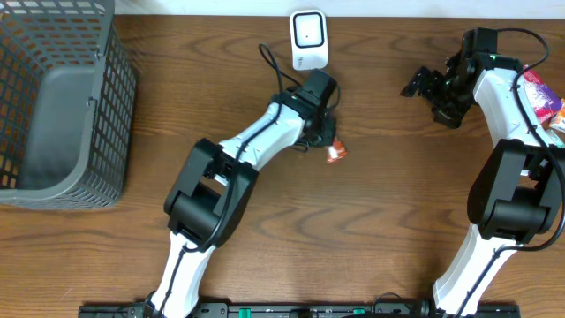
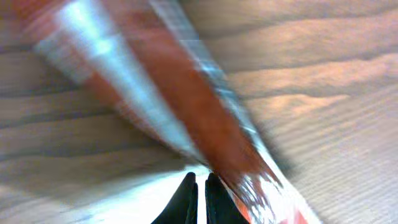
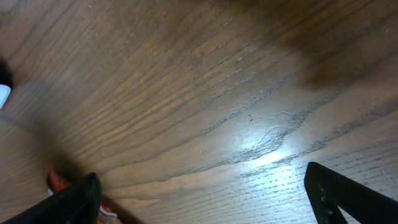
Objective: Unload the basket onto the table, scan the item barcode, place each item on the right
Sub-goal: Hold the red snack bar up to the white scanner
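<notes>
I work over a brown wooden table (image 1: 397,203), its wavy dark grain running from nine to three o'clock. Along twelve o'clock lies a pale strip (image 1: 203,7), possibly a wall; too little shows to tell. At six o'clock a black rail (image 1: 291,311) edges the table. Light leaves a bright glare (image 3: 264,152) on the wood.

Red-and-silver foil packet (image 1: 336,152), pinched in the left end effector (image 2: 201,190), near the white corded scanner (image 1: 308,39) at the desk's far edge.
</notes>
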Action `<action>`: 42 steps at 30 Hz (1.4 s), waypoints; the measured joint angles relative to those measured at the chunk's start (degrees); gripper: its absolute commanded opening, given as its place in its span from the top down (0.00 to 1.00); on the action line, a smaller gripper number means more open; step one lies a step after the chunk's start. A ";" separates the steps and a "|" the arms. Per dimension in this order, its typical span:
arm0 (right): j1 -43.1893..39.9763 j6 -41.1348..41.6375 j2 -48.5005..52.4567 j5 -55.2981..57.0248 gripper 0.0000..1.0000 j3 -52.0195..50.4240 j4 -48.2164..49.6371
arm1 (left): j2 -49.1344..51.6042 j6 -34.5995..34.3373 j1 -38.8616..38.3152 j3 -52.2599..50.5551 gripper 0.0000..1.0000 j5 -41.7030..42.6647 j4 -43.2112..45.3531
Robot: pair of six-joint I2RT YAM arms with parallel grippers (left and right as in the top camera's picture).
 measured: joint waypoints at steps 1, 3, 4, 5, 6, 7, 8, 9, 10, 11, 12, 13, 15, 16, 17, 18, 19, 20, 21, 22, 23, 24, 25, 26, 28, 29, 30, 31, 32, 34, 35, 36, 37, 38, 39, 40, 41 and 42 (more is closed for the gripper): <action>0.00 0.00 0.00 0.00 0.01 0.00 0.00 | 0.00 0.00 -0.46 0.00 0.92 0.00 0.15; 0.00 0.00 0.00 0.00 0.01 0.00 0.00 | 0.00 0.02 -1.09 0.00 0.92 -0.09 0.35; 0.00 0.00 0.00 0.00 0.01 0.00 0.00 | 0.00 0.02 -1.25 0.00 0.92 -0.35 0.35; 0.00 0.00 0.00 0.00 0.01 0.00 0.00 | 0.00 0.02 -1.29 0.00 0.92 -0.72 0.35; 0.00 0.00 0.00 0.02 0.01 0.00 0.00 | 0.00 0.00 -1.27 0.00 0.92 -1.46 0.31; 0.00 0.00 0.00 0.02 0.01 0.00 0.00 | 0.00 0.02 -1.09 0.00 0.92 -2.45 0.28; 0.00 0.00 0.00 0.00 0.01 0.00 0.00 | 0.00 0.00 -0.83 0.00 0.92 -3.50 0.17; 0.00 0.00 0.00 0.00 0.01 0.00 0.00 | 0.00 0.02 -0.42 0.00 0.92 -4.83 -0.02; 0.00 0.00 0.00 0.02 0.01 0.00 0.00 | 0.00 0.00 -0.02 0.00 0.92 -5.75 -0.13; 0.00 0.00 0.00 0.00 0.01 0.00 0.00 | 0.00 0.00 0.59 0.00 0.92 -6.93 -0.17; 0.00 0.00 0.00 0.02 0.01 0.00 0.00 | 0.00 0.00 1.11 0.00 0.93 -7.67 -0.17; 0.00 0.00 0.00 0.00 0.01 0.00 0.00 | 0.00 -0.04 1.66 0.00 0.92 -8.33 -0.17; 0.00 0.00 0.00 0.02 0.01 0.00 0.00 | 0.00 -1.09 2.69 0.00 0.92 -9.22 -0.17; 0.00 0.00 0.00 0.02 0.01 0.00 0.00 | 0.00 -1.66 3.06 0.00 0.92 -9.57 -0.17; 0.00 0.00 0.00 0.00 0.01 0.00 0.00 | 0.00 -2.36 3.34 0.00 0.92 -9.84 -0.15; 0.00 0.00 0.00 0.00 0.01 0.00 0.00 | 0.00 -3.15 3.61 0.00 0.92 -10.05 -0.09; 0.00 0.00 0.00 0.02 0.01 0.00 0.00 | 0.00 -3.82 3.67 0.00 0.92 -10.25 0.04; 0.00 0.00 0.00 0.00 0.01 0.00 0.00 | 0.02 -4.24 3.67 0.00 0.92 -10.38 0.35; 0.00 0.00 0.00 0.02 0.01 0.00 0.00 | 0.04 -4.52 3.61 0.00 0.93 -10.43 0.72; 0.00 0.00 0.00 0.00 0.01 0.00 0.00 | 0.07 -4.76 3.32 0.00 0.92 -10.45 1.33; 0.00 0.00 0.00 0.02 0.01 0.00 0.00 | 0.11 -4.96 3.15 0.00 0.92 -10.47 1.62; 0.00 0.00 0.00 0.00 0.01 0.00 0.00 | 0.13 -5.33 2.89 0.00 0.92 -10.49 1.86; 0.00 0.00 0.00 0.00 0.01 0.00 0.00 | 0.15 -5.75 2.67 0.00 0.92 -10.58 1.90; 0.00 0.00 0.00 0.00 0.01 0.00 0.00 | 0.15 -6.03 2.40 0.00 0.92 -10.64 1.92; 0.00 0.00 0.00 0.02 0.01 0.00 0.00 | 0.17 -6.56 1.92 0.00 0.92 -10.67 1.97; 0.00 0.00 0.00 0.00 0.01 0.00 0.00 | 0.22 -6.93 1.64 0.00 0.92 -10.69 2.05; 0.00 0.00 0.00 0.00 0.01 0.00 0.00 | 0.22 -7.10 1.38 0.00 0.92 -10.73 2.21; 0.00 0.00 0.00 0.00 0.01 0.00 0.00 | 0.24 -7.28 1.14 0.00 0.92 -10.80 2.47; 0.00 0.00 0.00 0.00 0.01 0.00 0.00 | 0.26 -7.32 0.94 0.00 0.92 -10.82 2.91; 0.00 0.00 0.00 0.00 0.01 0.00 0.00 | 0.28 -7.37 0.57 0.00 0.92 -10.84 3.74; 0.00 0.00 0.00 0.02 0.01 0.00 0.00 | 0.33 -7.39 0.42 0.00 0.92 -10.84 4.24; 0.00 0.00 0.00 0.00 0.01 0.00 0.02 | 0.44 -7.50 0.28 0.00 0.92 -10.84 4.94; 0.00 0.00 0.00 0.02 0.01 0.00 0.00 | 0.59 -7.58 0.22 0.00 0.92 -10.84 5.68; 0.00 0.00 0.00 0.00 0.01 0.00 0.00 | 0.83 -7.87 0.15 0.00 0.92 -10.84 6.36; 0.00 0.00 0.00 0.02 0.01 0.00 0.00 | 1.11 -8.44 0.15 0.00 0.92 -10.82 6.80; 0.00 0.00 0.00 0.02 0.01 0.00 0.00 | 1.55 -8.87 0.15 0.00 0.92 -10.82 7.23; 0.00 0.00 0.00 0.00 0.01 0.00 0.00 | 2.03 -9.20 0.17 0.00 0.92 -10.82 7.69; 0.00 0.00 0.00 0.00 0.01 0.00 0.00 | 2.56 -9.51 0.17 0.00 0.92 -10.78 8.24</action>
